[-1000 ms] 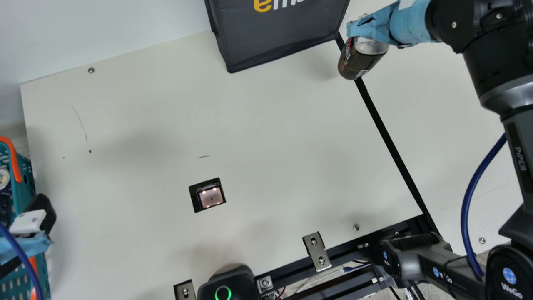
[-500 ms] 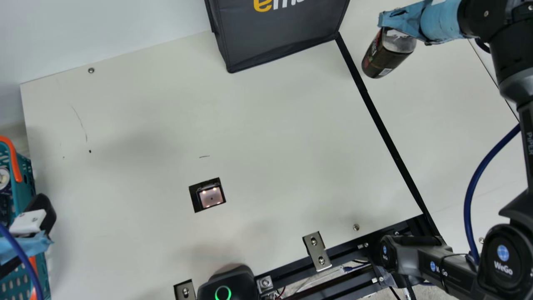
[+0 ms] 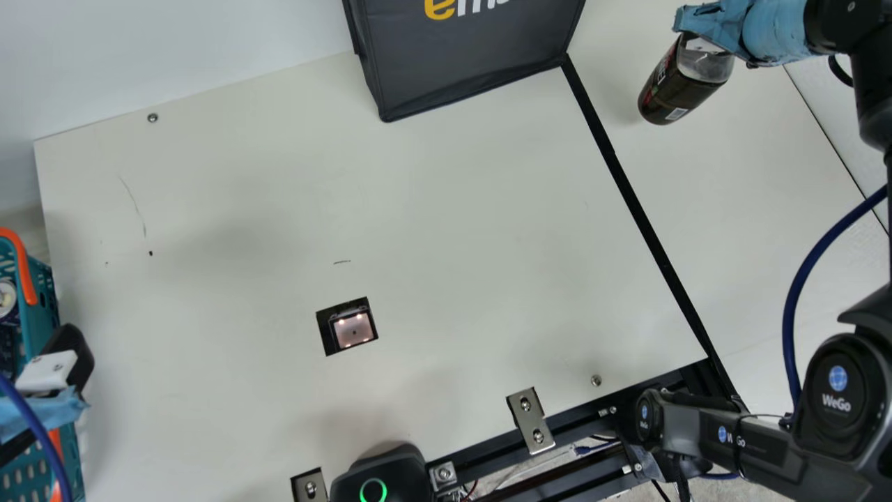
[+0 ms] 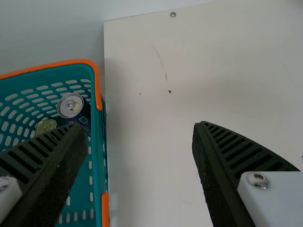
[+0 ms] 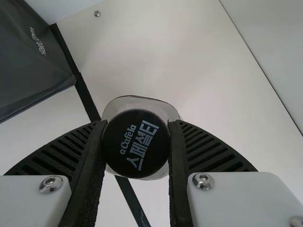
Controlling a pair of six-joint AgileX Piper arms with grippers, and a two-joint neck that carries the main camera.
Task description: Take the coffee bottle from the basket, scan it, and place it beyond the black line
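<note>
At the main view's left edge, the teal basket with its orange rim has a can inside. The left gripper hangs over the basket's table-side wall, pointing down; its two ribbed fingers stand wide apart with nothing between them, one over the basket and one over the table. A blue cable crosses in front of its arm.

Next comes the square scanner window, lit, set in the table, and farther up a dark bag. The black line slants down from the bag's corner.

Past that line is the coffee bottle, tilted, its base toward the line. The right gripper clasps it by the cap, a finger pressed to each side. Whether the bottle touches the table, I cannot tell. The right arm rises from the lower right, runs up the view's right edge and bends leftward at the wrist.
</note>
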